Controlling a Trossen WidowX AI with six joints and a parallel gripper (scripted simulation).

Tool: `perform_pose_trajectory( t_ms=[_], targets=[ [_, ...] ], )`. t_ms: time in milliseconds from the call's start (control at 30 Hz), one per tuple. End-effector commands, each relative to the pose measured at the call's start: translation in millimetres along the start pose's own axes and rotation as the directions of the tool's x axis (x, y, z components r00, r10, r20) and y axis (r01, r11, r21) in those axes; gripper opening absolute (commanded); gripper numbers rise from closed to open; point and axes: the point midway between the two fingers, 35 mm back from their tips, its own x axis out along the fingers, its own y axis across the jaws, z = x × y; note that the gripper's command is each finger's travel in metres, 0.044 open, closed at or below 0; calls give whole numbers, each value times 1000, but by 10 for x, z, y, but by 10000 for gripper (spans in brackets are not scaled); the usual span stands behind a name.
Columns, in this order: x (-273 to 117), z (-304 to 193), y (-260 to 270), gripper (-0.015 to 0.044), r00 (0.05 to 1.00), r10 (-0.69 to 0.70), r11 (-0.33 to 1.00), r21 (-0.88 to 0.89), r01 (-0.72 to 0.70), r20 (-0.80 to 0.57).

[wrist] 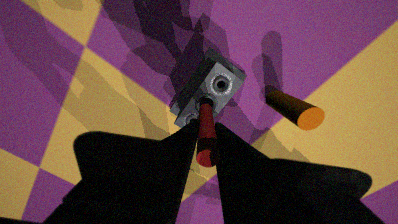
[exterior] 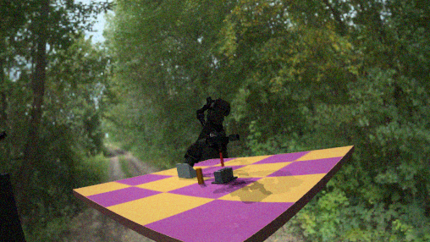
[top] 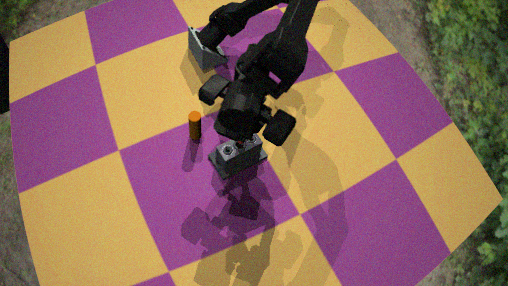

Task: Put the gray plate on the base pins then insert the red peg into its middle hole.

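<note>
The gray plate [top: 246, 156] [exterior: 223, 174] [wrist: 219, 69] appears to lie flat on the dark base [top: 218, 167] [exterior: 215, 182]; the pins' bodies are hidden. My gripper [exterior: 221, 151] [wrist: 206, 125] is shut on the upper part of the red peg [exterior: 222, 159] [wrist: 206, 117], which points down. The peg's lower end is over the plate's middle hole in the wrist view. In the exterior view a small gap shows between the peg and the plate's top. In the top view the hand hides nearly all of the peg and the fingertips.
An orange cylinder [top: 195, 127] [exterior: 200, 176] [wrist: 290, 108] stands upright beside the plate. A gray wedge-shaped block [top: 205, 56] [exterior: 185, 170] stands further off, with black arm parts close by. Purple and yellow squares cover the table top [top: 75, 235] [exterior: 220, 220].
</note>
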Motion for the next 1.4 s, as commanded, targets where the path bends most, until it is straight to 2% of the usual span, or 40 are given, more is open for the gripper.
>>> perform_pose_trajectory(
  t_ms=[0,1367],
  targets=[
    [-1,2,4,0,1000,-2,1000,-1,2,1],
    [161,14,7,0,1000,-2,1000,-4,2,4]
  ],
)
